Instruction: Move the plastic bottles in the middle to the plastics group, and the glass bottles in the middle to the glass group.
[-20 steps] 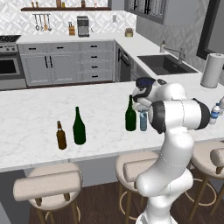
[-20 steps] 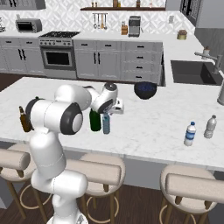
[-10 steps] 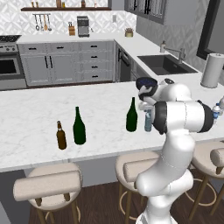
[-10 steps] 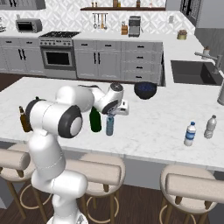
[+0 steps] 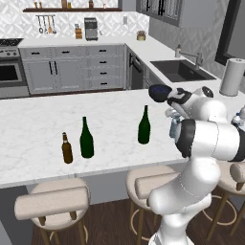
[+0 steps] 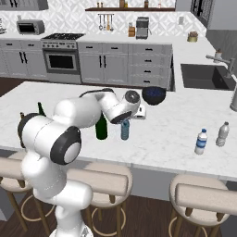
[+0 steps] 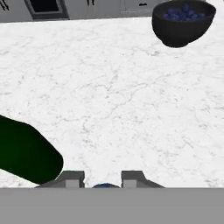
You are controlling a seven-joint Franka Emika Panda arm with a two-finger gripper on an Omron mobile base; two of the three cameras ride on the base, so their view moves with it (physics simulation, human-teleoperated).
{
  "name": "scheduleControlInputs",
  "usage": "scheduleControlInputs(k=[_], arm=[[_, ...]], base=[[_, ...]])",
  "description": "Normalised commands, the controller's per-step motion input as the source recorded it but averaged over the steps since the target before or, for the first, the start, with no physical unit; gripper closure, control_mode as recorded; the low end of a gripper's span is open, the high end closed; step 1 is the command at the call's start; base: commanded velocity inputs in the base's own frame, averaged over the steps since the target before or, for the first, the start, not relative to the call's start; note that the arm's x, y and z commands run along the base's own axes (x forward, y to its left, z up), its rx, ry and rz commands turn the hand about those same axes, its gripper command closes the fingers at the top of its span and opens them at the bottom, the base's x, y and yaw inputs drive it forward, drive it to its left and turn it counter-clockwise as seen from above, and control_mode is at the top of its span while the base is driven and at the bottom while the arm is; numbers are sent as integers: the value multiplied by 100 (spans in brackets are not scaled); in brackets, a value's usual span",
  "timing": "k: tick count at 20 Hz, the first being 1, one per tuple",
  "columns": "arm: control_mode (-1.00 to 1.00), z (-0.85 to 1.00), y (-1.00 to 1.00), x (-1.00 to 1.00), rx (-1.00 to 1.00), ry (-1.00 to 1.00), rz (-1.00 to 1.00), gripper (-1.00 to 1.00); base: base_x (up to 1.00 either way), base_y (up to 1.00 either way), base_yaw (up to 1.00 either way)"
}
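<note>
Left base view. On the counter (image 5: 28, 124), sorted by material: short brown beer bottle (image 5: 67, 149) and dark green wine bottle (image 5: 86, 139) side by side at the left as the glass group, brighter green wine bottle (image 5: 144, 126) alone in the middle, awaiting its move leftward. Small bluish water bottle (image 5: 174, 127) just beside the upper arm, largely masked by it, upright so as to be taken from above. Paper-towel roll (image 5: 231, 77) well off by the sink. Arm bent sharply at the elbow, forearm reaching back over the counter, dark bowl (image 5: 159, 93) just beyond the wrist.

Right base view. Jaws clamped on the cap end of the bluish water bottle (image 6: 124, 130), gripper (image 6: 125, 120) pointing straight down. Bottle vertical, base at or barely above the counter; cannot tell which. Middle green bottle (image 6: 101, 127) just to its left, near but apart. Plastics group far right: labelled bottle (image 6: 200, 142) and clear bottle (image 6: 222, 134) close together, the likely destination. Wrist folded under, elbow high.

Hand view. Looking down along the fingertips (image 7: 73, 178), drawn close with a rounded blue cap between them. Green bottle body (image 7: 26, 153) at lower left, bowl of dark berries (image 7: 183, 21) at upper right, bare marble between.
</note>
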Motion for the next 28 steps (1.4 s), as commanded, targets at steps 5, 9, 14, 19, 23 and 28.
scheduleControlInputs(k=[5,9,14,19,23,28], arm=[[-100,31,-65,-50,-4,-30,0,100],[-100,30,-78,-52,0,-11,-6,100],[-100,34,-72,-29,0,1,-17,100],[-100,40,-75,-19,0,6,-21,100],[-100,16,-76,-37,0,2,-18,100],[-100,0,-77,-33,-3,-1,-16,100]], base=[[0,0,0],[0,0,0],[0,0,0],[0,0,0],[0,0,0],[0,0,0]])
